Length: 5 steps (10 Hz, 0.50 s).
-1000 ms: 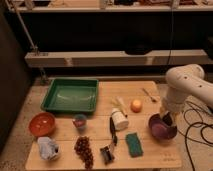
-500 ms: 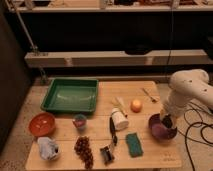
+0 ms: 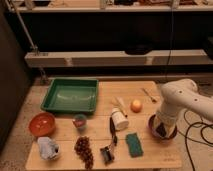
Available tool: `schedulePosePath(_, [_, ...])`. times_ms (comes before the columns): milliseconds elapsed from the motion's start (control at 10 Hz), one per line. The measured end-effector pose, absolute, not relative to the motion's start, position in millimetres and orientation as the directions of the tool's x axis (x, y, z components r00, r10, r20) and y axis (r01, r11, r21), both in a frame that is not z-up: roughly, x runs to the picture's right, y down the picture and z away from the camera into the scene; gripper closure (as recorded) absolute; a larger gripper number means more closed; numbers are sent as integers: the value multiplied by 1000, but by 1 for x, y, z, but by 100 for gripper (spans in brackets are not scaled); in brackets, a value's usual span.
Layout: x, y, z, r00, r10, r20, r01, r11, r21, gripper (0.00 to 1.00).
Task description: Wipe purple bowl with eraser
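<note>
Camera view: gripper (image 3: 162, 129) above purple bowl (image 3: 169, 138), arm (image 3: 176, 101) hiding most.

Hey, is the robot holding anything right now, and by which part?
Cannot be told: the gripper is over the purple bowl, and any hold there is hidden.

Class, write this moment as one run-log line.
gripper: over purple bowl | orange-red bowl: opposite end of table, untouched

A green tray (image 3: 70, 95) is set far left on the counter (image 3: 152, 156), an orange-red bowl (image 3: 42, 124) near left; grapes (image 3: 84, 150) and a green sponge (image 3: 133, 144) are laid nearest.
</note>
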<state>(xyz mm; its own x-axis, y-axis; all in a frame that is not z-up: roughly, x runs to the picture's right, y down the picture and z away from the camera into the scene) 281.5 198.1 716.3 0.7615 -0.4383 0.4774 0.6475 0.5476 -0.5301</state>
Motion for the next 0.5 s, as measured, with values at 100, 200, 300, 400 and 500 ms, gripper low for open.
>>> schedulePosePath(100, [282,200,715,762,-434,480,647,552,-527,100])
schedulePosePath(200, [282,201,715,761,-433,483,647,555,-523,100])
schedulePosePath(300, [281,201,715,759,-434,485,649,557,-518,100])
schedulePosePath(400, [281,200,715,759,-435,484,649,560,-515,100])
schedulePosePath(500, [284,200,715,763,-433,480,645,563,-517,100])
